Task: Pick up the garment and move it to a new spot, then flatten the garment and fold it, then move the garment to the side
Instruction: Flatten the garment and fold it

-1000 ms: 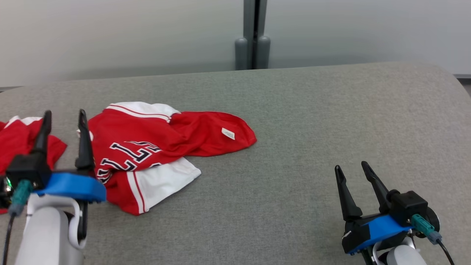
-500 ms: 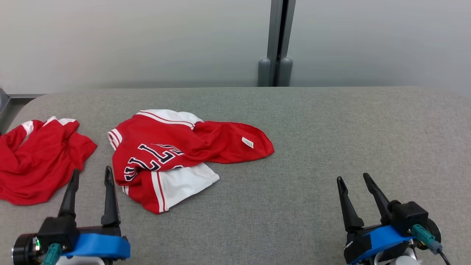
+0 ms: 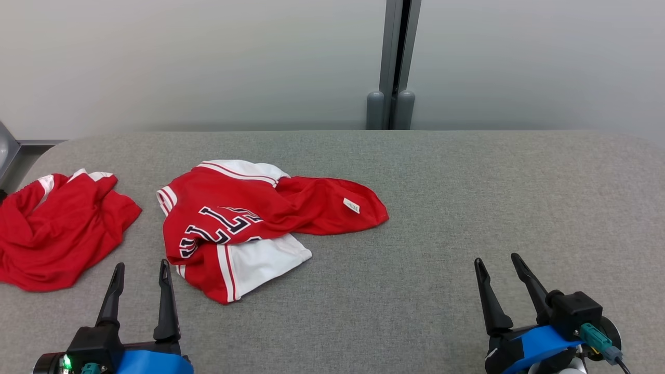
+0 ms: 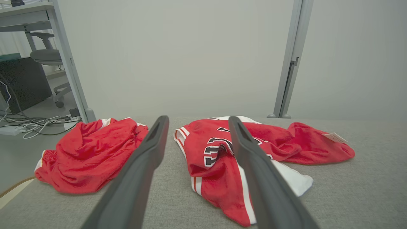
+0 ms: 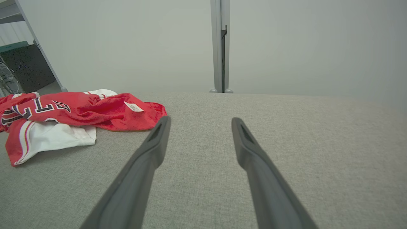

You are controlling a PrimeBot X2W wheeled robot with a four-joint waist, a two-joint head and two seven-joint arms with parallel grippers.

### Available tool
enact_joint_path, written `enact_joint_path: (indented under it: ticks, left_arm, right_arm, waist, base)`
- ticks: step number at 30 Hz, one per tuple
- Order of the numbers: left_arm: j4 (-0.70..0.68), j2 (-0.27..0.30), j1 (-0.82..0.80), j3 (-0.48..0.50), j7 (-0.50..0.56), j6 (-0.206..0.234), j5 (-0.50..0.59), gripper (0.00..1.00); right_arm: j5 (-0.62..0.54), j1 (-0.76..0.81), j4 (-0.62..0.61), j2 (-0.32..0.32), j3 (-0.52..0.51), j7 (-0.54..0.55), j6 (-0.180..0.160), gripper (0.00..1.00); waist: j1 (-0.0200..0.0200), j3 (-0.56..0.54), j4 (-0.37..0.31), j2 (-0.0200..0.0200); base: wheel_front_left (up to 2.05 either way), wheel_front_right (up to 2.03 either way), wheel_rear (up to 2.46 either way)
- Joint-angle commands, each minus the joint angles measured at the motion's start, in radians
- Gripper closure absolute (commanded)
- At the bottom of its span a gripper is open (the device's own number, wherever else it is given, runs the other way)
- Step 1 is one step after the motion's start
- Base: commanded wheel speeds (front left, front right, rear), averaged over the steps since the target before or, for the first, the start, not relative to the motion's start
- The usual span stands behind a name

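Red-white jersey crumpled on table, centre-left; 2nd red garment at left edge. L gripper & R gripper both wide, empty. L wrist view adds office chair, floor cables.

Likely office: desk, chair, cables

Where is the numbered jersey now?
Head view: the numbered jersey lies crumpled left of centre on the grey surface, right of the other red garment.

Letters "ET" on red jersey, rest hidden
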Motion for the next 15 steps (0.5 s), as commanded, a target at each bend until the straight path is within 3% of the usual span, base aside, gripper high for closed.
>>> enact_joint_path:
  ticks: [1, 15]
  left_arm:
    - [0.002, -0.001, 0.006, 0.002, -0.001, -0.004, 0.008, 0.0]
    - [0.014, -0.001, -0.002, 0.013, -0.001, -0.015, 0.024, 0.0]
  right_arm:
    - [0.007, 0.01, 0.002, -0.002, -0.001, -0.004, 0.0, 0.0]
    - [0.009, 0.018, 0.0, -0.002, -0.001, -0.004, 0.0, 0.0]
  waist:
    - [0.0, -0.001, -0.001, 0.0001]
    - [0.0, 0.002, -0.009, 0.0001]
  base:
    - [0.0, 0.0, 0.0]
    - [0.0, 0.0, 0.0]
